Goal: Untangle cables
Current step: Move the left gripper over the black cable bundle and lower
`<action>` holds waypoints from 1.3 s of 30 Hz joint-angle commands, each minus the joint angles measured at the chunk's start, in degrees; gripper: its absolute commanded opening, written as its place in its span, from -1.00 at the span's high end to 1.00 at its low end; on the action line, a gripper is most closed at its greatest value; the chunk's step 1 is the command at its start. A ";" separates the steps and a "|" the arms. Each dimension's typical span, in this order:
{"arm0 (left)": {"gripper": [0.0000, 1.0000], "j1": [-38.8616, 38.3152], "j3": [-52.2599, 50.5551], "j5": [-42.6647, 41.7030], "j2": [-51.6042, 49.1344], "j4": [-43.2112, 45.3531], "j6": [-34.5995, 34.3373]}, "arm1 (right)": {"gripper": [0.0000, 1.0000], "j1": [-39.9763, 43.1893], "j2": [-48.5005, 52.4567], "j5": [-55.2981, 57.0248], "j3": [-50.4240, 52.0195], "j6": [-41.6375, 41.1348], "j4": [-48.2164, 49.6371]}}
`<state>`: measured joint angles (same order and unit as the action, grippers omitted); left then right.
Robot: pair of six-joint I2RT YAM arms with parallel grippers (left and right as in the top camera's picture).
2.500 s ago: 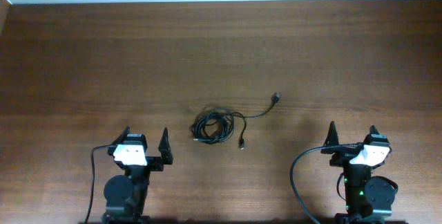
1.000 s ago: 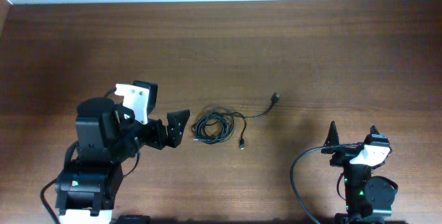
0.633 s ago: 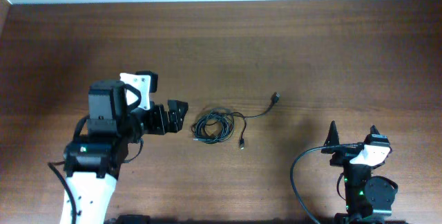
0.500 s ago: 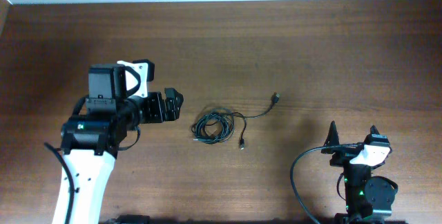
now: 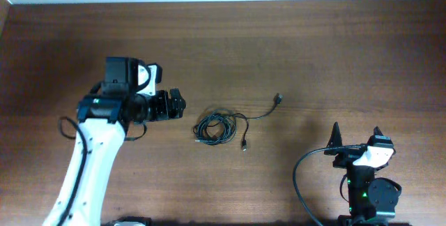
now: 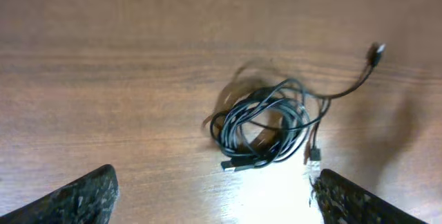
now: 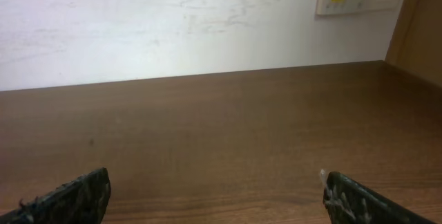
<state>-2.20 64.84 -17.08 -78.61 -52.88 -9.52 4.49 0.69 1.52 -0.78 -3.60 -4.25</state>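
Both tools are mine, so overhead first: the cables (image 5: 221,127) lie as one knotted coil near the middle of the counter (image 5: 313,44). One strand runs up and right to a plug (image 5: 278,99), and a shorter end lies just below and right of the coil. My left tool (image 5: 175,104) hangs just left of the coil, apart from it, and my right tool (image 5: 355,134) sits parked by its base, well away. To reach well, I judge I should go for the long free strand rather than the dense coil. A single cord pinched low near the counter should draw out cleanly, while a bite into the coil would likely lift the lot. From the left wrist, my fingers (image 6: 76,195) stand spread at the two bottom corners, with the coil ahead between them and nothing gripped. I would drop lower and centre on one cord before pinching. From the right wrist, the fingers are spread too, over bare counter with a white wall beyond and no cable in sight. Against the overhead half a second back, my left arm has stretched further out while its tool has hardly shifted beside the coil. The cables and right tool lie as they did.
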 commanded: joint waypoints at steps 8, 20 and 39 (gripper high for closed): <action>-0.59 -5.09 0.90 0.42 -15.91 2.82 -0.28 | -0.97 -0.35 -0.33 0.66 0.46 0.20 -0.20; -0.23 -22.95 0.83 18.38 -17.97 12.17 10.38 | -0.96 -0.35 -0.33 0.66 0.46 0.20 -0.20; -0.06 -22.95 -6.75 17.73 -25.57 22.32 6.01 | -0.97 -0.35 -0.33 0.66 0.46 0.20 -0.20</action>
<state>-25.06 58.59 0.69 -101.27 -29.87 -3.01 4.49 0.69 1.52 -0.78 -3.60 -4.27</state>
